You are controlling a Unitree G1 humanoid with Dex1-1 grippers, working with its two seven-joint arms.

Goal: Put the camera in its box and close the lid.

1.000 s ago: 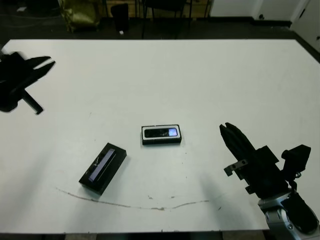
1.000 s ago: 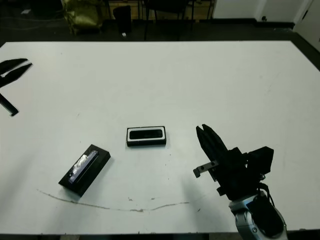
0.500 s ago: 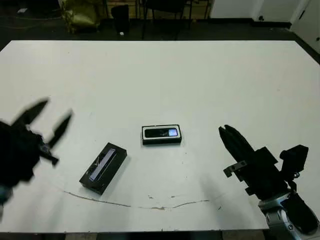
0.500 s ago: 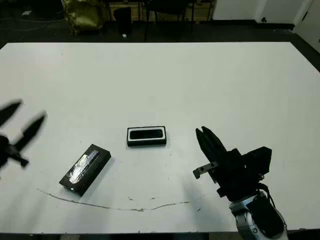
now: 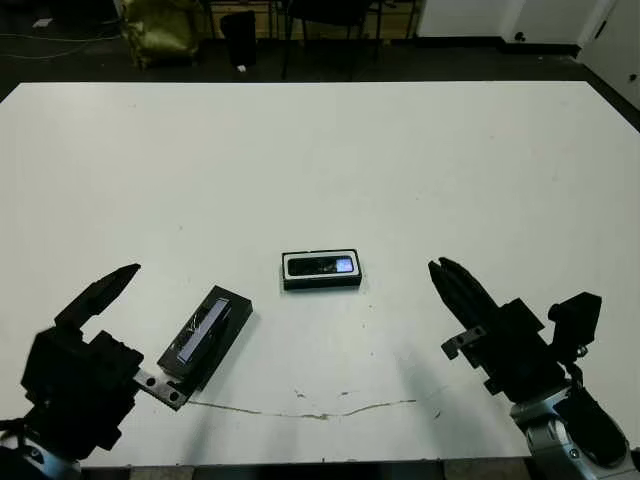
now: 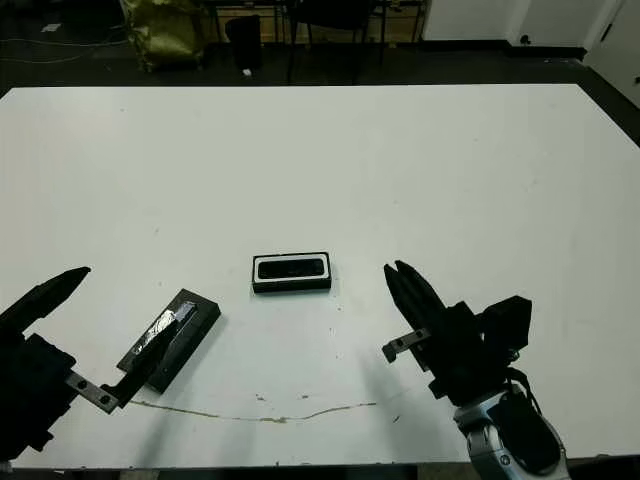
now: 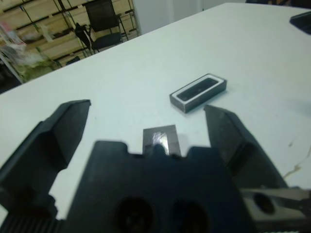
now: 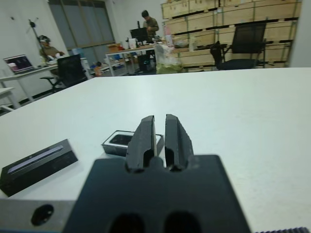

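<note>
The camera [image 5: 318, 266] lies inside the box [image 5: 322, 281], a small white-lined black tray at mid table, its bluish screen toward the right end. Left of the box and nearer the front lies the lid [image 5: 205, 335], flat and skewed, its shiny strip facing up. My left gripper [image 7: 146, 109] is open, fingers spread wide just in front of the lid's near end, with nothing between them. My right gripper [image 5: 442, 270] is shut and empty, a short way right of the box, pointing up the table. In the right wrist view, box [image 8: 121, 141] and lid [image 8: 39, 162] both show.
A thin brown line [image 5: 300, 412] runs across the white table [image 5: 400, 150] near its front edge. Chairs and shelves stand beyond the far edge. In the right wrist view, people [image 8: 148, 22] sit at desks far off.
My left arm swung from the table's far left down to the front, ending just in front of the lid. The right gripper, box and lid stayed put.
</note>
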